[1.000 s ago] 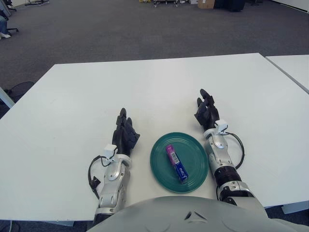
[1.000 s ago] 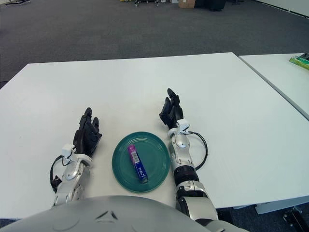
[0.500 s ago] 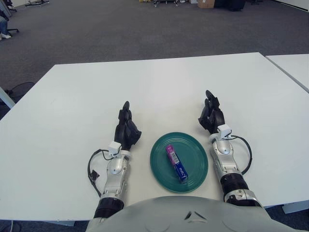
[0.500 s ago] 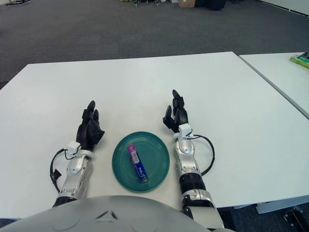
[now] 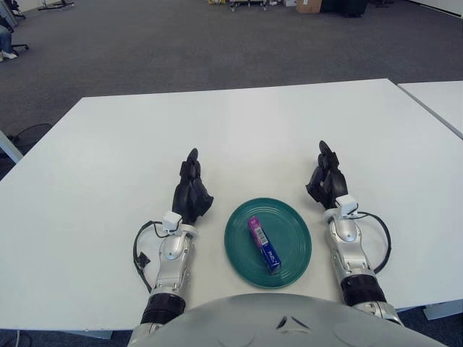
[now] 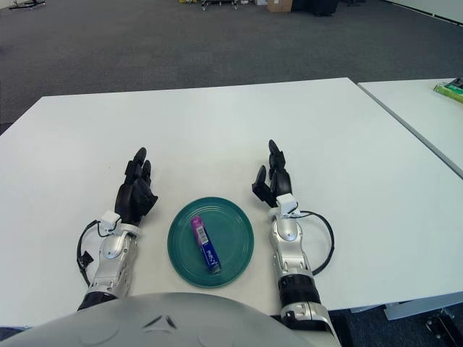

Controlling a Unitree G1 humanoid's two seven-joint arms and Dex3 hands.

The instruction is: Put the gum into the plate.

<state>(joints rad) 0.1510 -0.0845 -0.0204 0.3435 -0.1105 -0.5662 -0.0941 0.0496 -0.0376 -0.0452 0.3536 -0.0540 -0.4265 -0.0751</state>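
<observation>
Flanking plate (image 5: 289, 224) and gum (image 5: 264, 243): hands

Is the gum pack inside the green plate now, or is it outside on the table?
Inside. The gum pack lies flat within the rim of the green plate, and neither hand holds it.

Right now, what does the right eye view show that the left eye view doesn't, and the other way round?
Only the right eye view shows a green object on the neighbouring table at the far right edge. Only the left eye view shows a seated person's leg and shoe at the top left corner. Both show the white table, the green plate with the gum lying in it, the left robot hand left of the plate and the right robot hand to its right, both holding nothing.
</observation>
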